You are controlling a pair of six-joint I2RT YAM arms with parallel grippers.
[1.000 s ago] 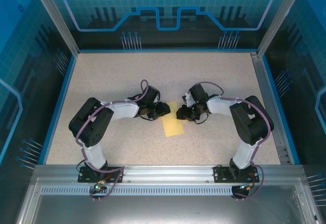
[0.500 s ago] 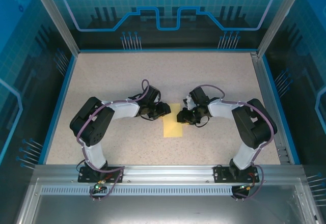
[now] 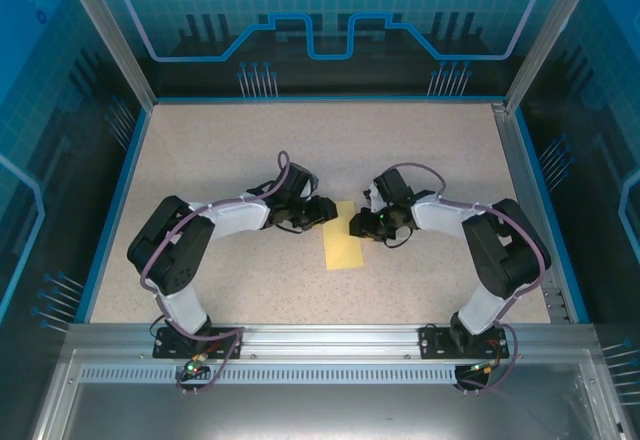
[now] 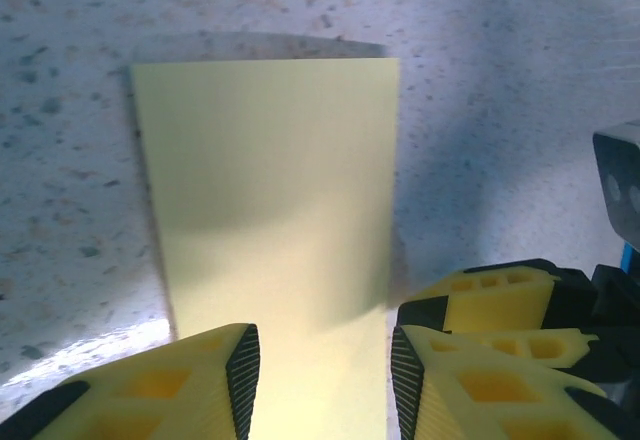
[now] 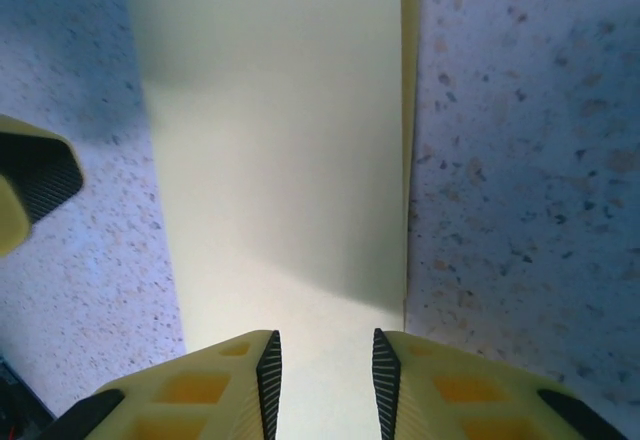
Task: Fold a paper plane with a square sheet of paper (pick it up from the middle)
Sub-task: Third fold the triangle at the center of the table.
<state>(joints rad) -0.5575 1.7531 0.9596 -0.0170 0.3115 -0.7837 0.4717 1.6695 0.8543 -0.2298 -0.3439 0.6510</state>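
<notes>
Left gripper (image 4: 325,360) and right gripper (image 5: 325,365), jaws part-open and empty, stand over the folded sheet (image 3: 343,248); uneven pressure could skew the crease.

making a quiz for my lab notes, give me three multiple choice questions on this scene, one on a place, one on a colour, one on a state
1. Where does the paper lie?
A) on the table, between the two hands
B) at the table's far edge
C) raised in the air by one hand

2. What colour is the paper?
A) white
B) pale yellow
C) blue

3. How do the fingers of the left hand stand?
A) pressed together
B) apart, with paper seen between them
C) clamped on a pen

Answers:
1 A, the top view shows it lying between the left hand and the right hand.
2 B, every view shows pale yellow.
3 B, the left wrist view shows a gap between the fingertips.
</notes>
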